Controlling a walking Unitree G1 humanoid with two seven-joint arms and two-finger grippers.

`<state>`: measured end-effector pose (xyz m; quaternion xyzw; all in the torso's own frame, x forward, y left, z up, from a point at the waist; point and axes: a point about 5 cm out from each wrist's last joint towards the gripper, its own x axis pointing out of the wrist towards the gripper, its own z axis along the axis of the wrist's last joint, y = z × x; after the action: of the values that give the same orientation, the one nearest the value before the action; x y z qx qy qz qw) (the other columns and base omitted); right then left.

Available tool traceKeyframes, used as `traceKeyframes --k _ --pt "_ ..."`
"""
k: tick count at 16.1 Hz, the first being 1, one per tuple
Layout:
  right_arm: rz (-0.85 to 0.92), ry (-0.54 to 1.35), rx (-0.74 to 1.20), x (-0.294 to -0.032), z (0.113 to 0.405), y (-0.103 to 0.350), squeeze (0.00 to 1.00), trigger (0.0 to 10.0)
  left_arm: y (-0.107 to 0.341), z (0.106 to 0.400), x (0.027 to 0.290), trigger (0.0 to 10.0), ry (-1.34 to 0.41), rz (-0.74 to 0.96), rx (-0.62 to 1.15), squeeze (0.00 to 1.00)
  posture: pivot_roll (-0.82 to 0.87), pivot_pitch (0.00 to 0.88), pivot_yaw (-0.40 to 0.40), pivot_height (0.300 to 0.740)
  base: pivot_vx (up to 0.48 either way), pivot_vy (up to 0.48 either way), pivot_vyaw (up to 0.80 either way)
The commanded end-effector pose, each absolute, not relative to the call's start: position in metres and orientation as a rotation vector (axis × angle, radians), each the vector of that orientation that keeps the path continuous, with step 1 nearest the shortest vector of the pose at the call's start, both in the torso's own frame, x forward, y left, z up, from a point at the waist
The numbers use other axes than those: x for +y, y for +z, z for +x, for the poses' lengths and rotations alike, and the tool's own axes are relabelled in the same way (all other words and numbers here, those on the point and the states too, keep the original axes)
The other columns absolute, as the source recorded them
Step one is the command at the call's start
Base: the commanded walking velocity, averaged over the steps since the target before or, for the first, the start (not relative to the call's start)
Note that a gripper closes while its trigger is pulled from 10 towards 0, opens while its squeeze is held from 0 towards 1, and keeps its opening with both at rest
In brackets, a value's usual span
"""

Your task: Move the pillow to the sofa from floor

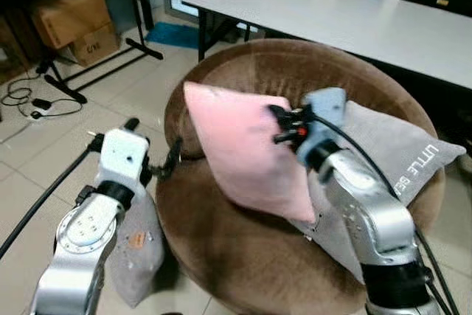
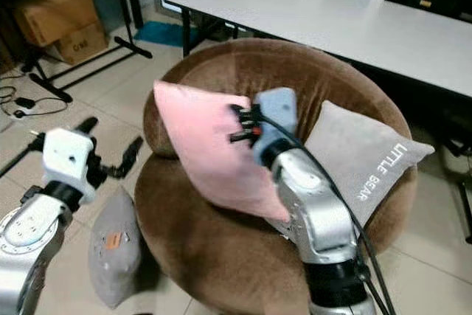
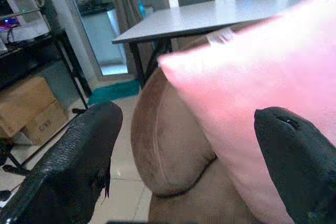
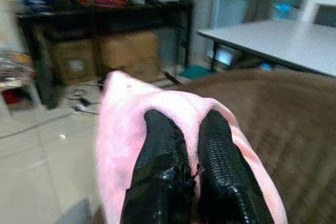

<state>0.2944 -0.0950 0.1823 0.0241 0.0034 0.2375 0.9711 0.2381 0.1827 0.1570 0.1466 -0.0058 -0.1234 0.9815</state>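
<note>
A pink pillow [image 1: 236,145] hangs tilted over the seat of a round brown sofa [image 1: 243,256]. My right gripper [image 1: 276,125] is shut on its upper right edge; in the right wrist view both fingers [image 4: 157,150] pinch the pink fabric. My left gripper [image 1: 153,142] stands open just off the sofa's left rim, close to the pillow's left side but apart from it. A second, grey pillow [image 1: 140,248] lies on the tiled floor beside the sofa, under my left arm.
Another grey pillow [image 1: 398,153] with printed letters leans on the sofa's right side. A long white table [image 1: 354,12] stands behind the sofa. Cardboard boxes [image 1: 70,23], a black stand [image 1: 96,64] and cables [image 1: 29,97] are at the far left.
</note>
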Motion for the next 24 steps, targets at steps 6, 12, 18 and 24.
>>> traceKeyframes --k 6,12,18,24 --pt "0.077 0.579 0.055 -0.083 0.302 0.203 0.00 10.0 0.155 0.231 0.182 10.0 -0.435 0.317 0.049 0.27 0.05 0.000 -0.036 0.740 0.000 0.000 0.00" --pt "0.446 0.204 0.285 -0.107 0.337 0.183 0.00 10.0 0.147 0.215 0.175 10.0 -0.582 0.308 0.130 0.27 0.09 0.000 -0.052 0.740 0.000 0.000 0.00" --pt "0.672 -0.431 0.363 -0.201 0.353 0.153 0.00 10.0 0.145 0.208 0.177 10.0 -0.611 0.302 0.166 0.27 0.09 0.000 -0.053 0.740 0.000 0.000 0.00" --pt "0.744 -0.473 0.400 -0.234 0.355 0.119 0.00 10.0 0.139 0.204 0.175 10.0 -0.694 0.239 0.240 0.27 0.08 0.000 -0.037 0.740 0.000 0.000 0.00"
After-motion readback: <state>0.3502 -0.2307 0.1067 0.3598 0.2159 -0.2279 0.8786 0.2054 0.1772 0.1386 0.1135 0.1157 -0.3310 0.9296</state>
